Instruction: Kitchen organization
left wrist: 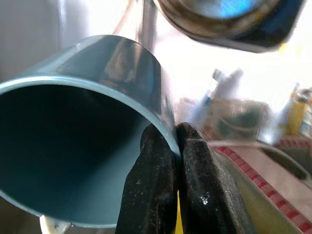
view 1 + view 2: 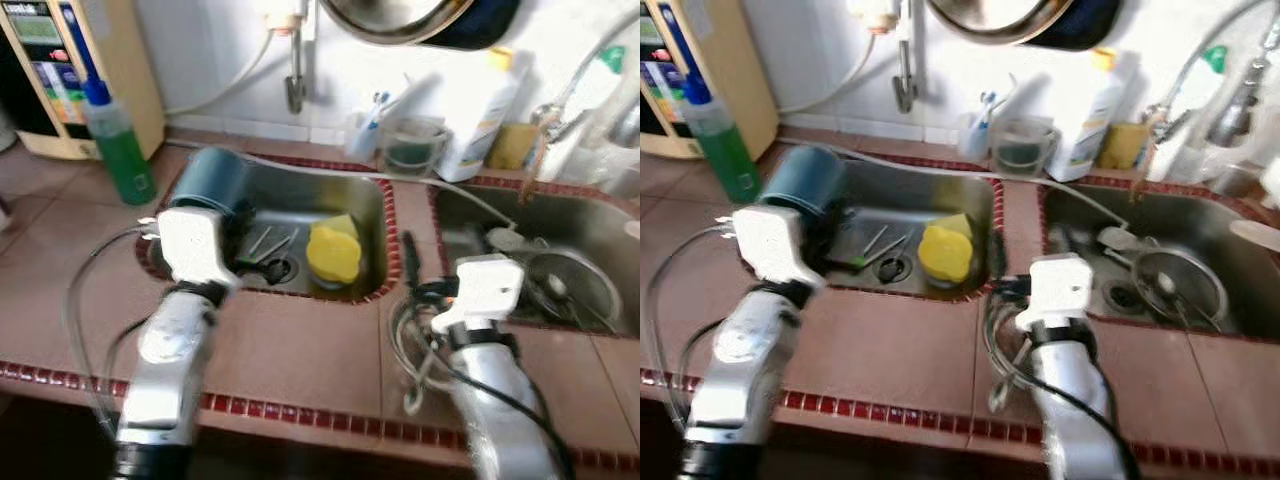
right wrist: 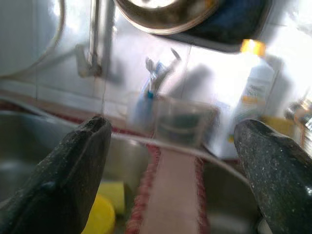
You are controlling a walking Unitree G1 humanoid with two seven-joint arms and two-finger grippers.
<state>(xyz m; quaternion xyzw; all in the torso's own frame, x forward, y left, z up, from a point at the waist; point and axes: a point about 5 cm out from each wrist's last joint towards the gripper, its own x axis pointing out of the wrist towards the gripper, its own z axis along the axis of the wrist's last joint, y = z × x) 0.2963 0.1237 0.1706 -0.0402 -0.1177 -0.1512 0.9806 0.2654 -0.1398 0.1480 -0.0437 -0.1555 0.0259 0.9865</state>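
A dark teal cup [image 2: 212, 178] hangs tilted over the left edge of the left sink [image 2: 365, 215]. My left gripper [image 1: 176, 146] is shut on its rim, one finger inside and one outside. A yellow lidded container [image 2: 333, 250] lies in that sink beside some cutlery [image 2: 270, 240]. My right gripper [image 3: 170, 141] stands open over the tiled strip [image 2: 408, 215] between the two sinks, with nothing between its fingers [image 3: 68, 175]. The right sink [image 2: 610, 235] holds a strainer [image 2: 575, 285] and a spoon.
A green soap bottle [image 2: 118, 140] stands on the counter at the left, near a beige appliance [image 2: 60, 70]. Along the back wall stand a white bottle [image 2: 480, 120], a clear tub [image 2: 412, 145] and a faucet [image 2: 293, 80]. A pan [image 2: 400, 18] hangs above.
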